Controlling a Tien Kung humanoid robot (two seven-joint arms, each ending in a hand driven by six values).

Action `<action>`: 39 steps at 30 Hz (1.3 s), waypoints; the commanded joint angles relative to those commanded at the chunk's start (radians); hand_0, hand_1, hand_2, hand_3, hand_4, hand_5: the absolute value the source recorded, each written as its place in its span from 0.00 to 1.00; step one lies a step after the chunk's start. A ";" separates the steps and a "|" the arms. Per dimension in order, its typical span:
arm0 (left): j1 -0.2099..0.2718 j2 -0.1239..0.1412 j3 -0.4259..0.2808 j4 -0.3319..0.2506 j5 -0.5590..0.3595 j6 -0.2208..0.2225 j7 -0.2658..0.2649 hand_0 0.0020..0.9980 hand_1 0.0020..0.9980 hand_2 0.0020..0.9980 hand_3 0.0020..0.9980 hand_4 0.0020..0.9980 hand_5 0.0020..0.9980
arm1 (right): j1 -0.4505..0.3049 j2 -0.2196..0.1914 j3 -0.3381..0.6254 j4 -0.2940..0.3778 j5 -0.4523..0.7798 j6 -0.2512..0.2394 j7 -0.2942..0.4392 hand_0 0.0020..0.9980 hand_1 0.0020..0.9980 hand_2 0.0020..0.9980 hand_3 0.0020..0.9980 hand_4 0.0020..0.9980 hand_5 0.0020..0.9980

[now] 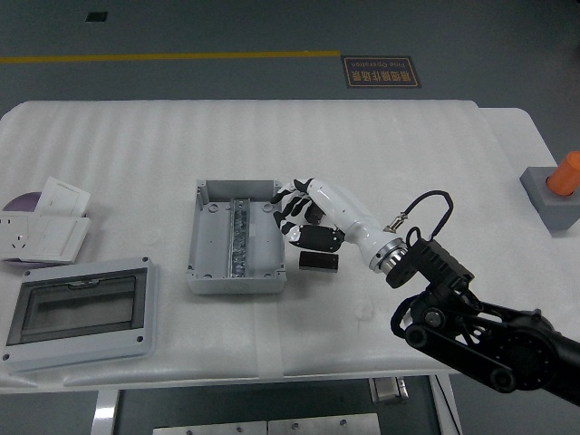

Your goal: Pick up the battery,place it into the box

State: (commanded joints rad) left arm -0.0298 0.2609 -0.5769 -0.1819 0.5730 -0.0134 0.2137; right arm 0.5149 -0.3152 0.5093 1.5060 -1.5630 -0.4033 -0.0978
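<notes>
The open grey box sits left of the table's middle, with a metal rail running along its floor. My right hand reaches in from the lower right and hovers at the box's right wall, over the spot where the battery stands. Its fingers are loosely spread and hold nothing that I can see. A dark rectangular block lies on the table just in front of the thumb, right beside the box. The left arm is out of the picture.
A grey lid with a clear window lies at the front left. White socket plates and a purple disc sit at the left edge. A grey block with an orange knob stands at the far right.
</notes>
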 joint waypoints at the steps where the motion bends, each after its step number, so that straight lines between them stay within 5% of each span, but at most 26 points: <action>1: 0.000 0.000 -0.002 0.000 0.002 0.000 0.000 0.58 0.63 0.54 0.56 0.62 0.27 | 0.004 0.010 -0.007 0.000 0.019 -0.005 0.007 0.43 0.50 0.46 0.66 0.50 0.30; 7: 0.002 0.000 -0.005 0.000 0.007 -0.001 0.001 0.58 0.63 0.54 0.56 0.63 0.27 | 0.002 0.038 0.047 -0.016 -0.041 0.054 -0.042 0.45 0.52 0.52 0.67 0.50 0.31; 14: 0.002 0.003 -0.005 0.001 0.004 -0.001 0.000 0.58 0.63 0.54 0.56 0.64 0.28 | -0.039 -0.079 0.163 0.029 -0.215 0.195 -0.167 0.49 0.54 0.57 0.69 0.50 0.31; 15: 0.001 0.003 -0.004 0.001 0.002 -0.001 -0.001 0.58 0.63 0.54 0.56 0.64 0.29 | -0.050 -0.098 0.176 0.041 -0.240 0.218 -0.188 0.62 0.62 0.65 0.73 0.52 0.30; 19: -0.002 0.003 0.004 0.002 -0.007 -0.001 -0.004 0.58 0.63 0.54 0.56 0.64 0.29 | -0.099 -0.159 0.208 0.096 -0.328 0.309 -0.271 0.62 0.62 0.65 0.73 0.52 0.30; 20: -0.003 0.003 0.005 0.002 -0.008 -0.001 -0.004 0.58 0.63 0.54 0.56 0.65 0.29 | -0.110 -0.168 0.211 0.109 -0.347 0.331 -0.291 0.75 0.70 0.74 0.87 0.75 0.38; 24: -0.003 0.004 0.009 0.002 -0.011 -0.001 -0.005 0.58 0.63 0.54 0.56 0.65 0.29 | -0.143 -0.191 0.224 0.153 -0.380 0.400 -0.339 0.75 0.70 0.74 0.87 0.75 0.38; 25: -0.003 0.004 0.009 0.002 -0.011 -0.001 -0.004 0.58 0.63 0.54 0.56 0.65 0.29 | -0.152 -0.194 0.229 0.162 -0.377 0.405 -0.342 0.75 0.70 0.74 0.87 0.75 0.38; 26: -0.003 0.004 0.009 0.002 -0.012 -0.001 -0.005 0.58 0.63 0.54 0.56 0.65 0.29 | -0.160 -0.197 0.232 0.169 -0.371 0.406 -0.342 0.86 0.79 0.86 1.00 0.85 0.42; 39: -0.003 0.005 0.000 0.001 -0.003 0.000 0.000 0.58 0.63 0.54 0.56 0.65 0.29 | -0.170 -0.197 0.143 0.181 -0.155 0.305 -0.272 0.86 0.81 0.88 1.00 0.90 0.45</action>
State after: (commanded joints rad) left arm -0.0323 0.2660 -0.5768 -0.1813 0.5699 -0.0131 0.2134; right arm 0.3447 -0.5124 0.6524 1.6868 -1.7176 -0.0981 -0.3702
